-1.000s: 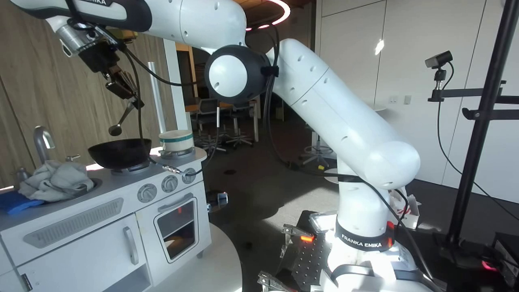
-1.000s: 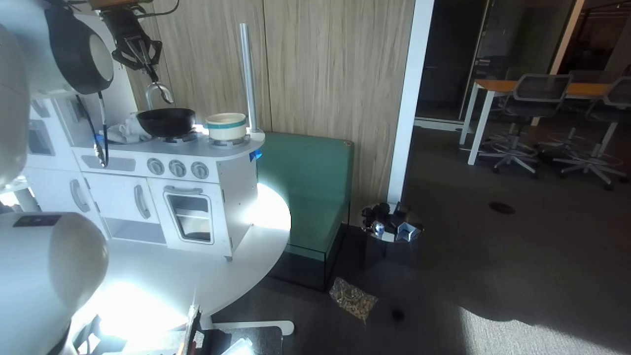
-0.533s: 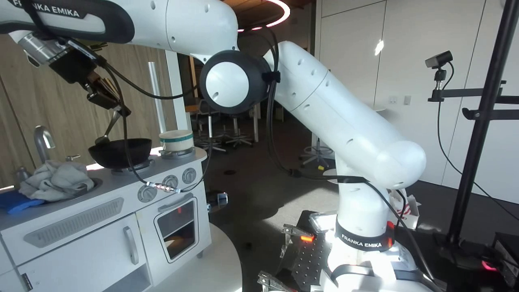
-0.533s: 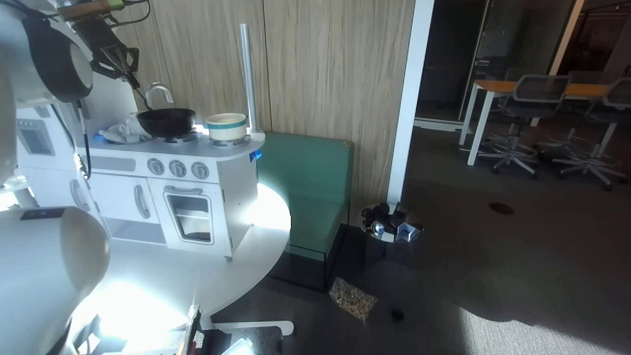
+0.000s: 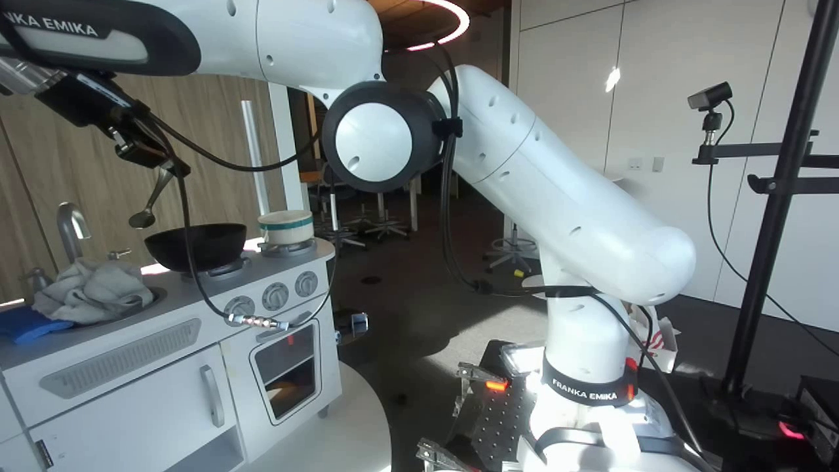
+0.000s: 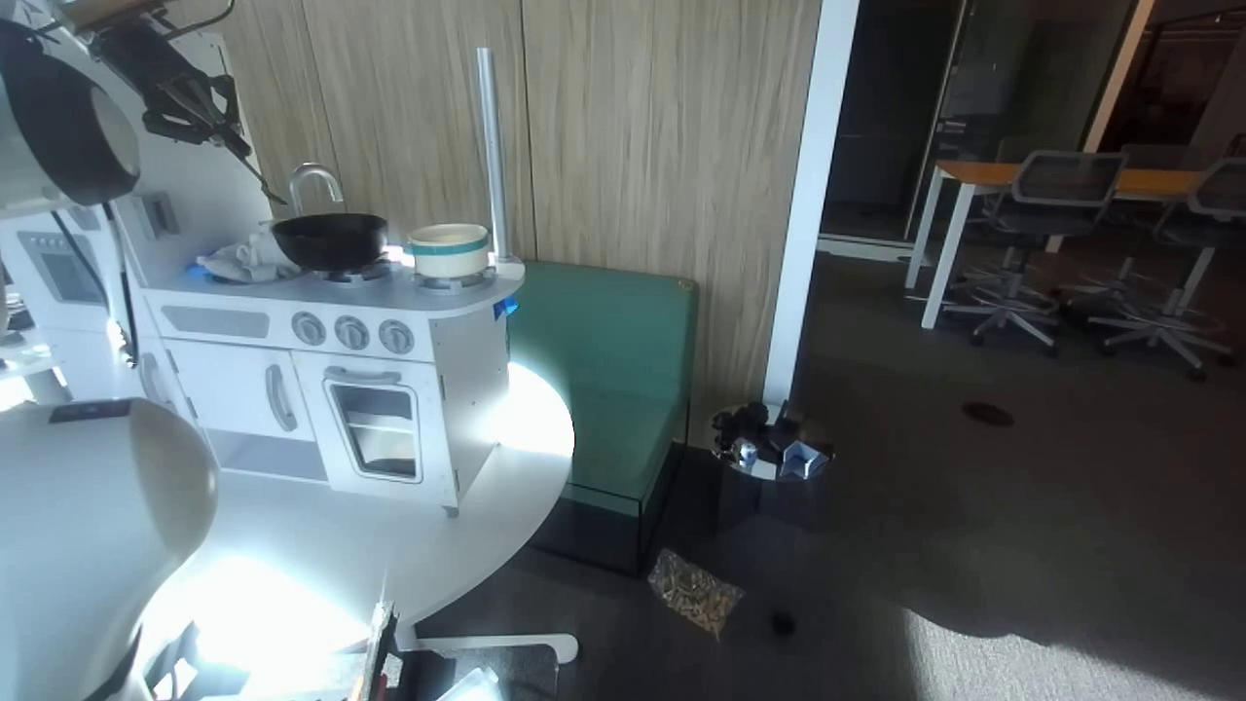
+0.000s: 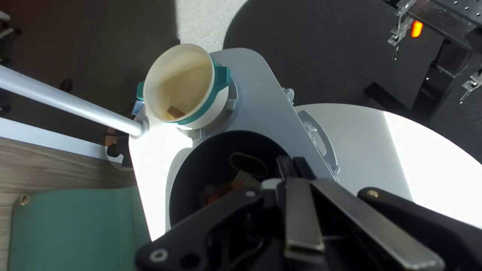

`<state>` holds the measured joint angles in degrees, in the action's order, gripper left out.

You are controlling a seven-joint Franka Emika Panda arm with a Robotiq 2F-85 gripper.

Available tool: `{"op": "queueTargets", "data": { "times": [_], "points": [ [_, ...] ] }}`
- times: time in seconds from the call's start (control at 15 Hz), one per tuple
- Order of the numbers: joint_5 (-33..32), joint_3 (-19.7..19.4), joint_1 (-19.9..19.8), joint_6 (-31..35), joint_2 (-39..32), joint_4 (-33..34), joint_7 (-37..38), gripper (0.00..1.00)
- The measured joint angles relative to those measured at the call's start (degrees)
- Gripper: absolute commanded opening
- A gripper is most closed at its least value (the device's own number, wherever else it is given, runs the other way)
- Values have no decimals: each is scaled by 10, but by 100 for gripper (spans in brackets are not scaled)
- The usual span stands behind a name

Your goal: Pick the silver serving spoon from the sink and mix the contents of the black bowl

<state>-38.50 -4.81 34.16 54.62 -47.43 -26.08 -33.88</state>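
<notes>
The hand (image 5: 173, 165), closed on the spoon (image 5: 156, 192), hangs above the counter (image 5: 177, 292), wood panelling (image 5: 216, 111) behind.

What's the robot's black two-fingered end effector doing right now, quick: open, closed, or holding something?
Black two-fingered end effector: closed, holding the slim, long-handled silver metal serving spoon.

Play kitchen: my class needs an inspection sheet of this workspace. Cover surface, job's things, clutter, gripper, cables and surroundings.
Surface: grey countertop, sunlit along one edge.
Job's things: silver serving spoon, tilted, apart from the black bowl; contents partly hidden in the wrist view.
Clutter: bunched grey cloth, blue item, cream-and-teal pot.
Gripper: shut on the spoon.
Cables: black cable hangs in front of the bowl in an exterior view; contact unclear.
Surroundings: green bench, white table, filled bag on the floor.
</notes>
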Motion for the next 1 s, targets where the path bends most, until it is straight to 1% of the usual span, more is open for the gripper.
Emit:
{"op": "queueTargets", "data": {
  "times": [0.27, 0.47, 0.67, 0.87, 1.0],
  "points": [
    [6, 9, 6, 76, 15, 0, -9, 1],
    [37, 18, -1, 109, 21, 0, -13, 1],
    [89, 25, -33, 128, 21, -2, -18, 1],
    [135, 33, -69, 129, 9, -3, -32, 1],
    [157, 39, -85, 129, -6, -3, -42, 1]
  ]
}}
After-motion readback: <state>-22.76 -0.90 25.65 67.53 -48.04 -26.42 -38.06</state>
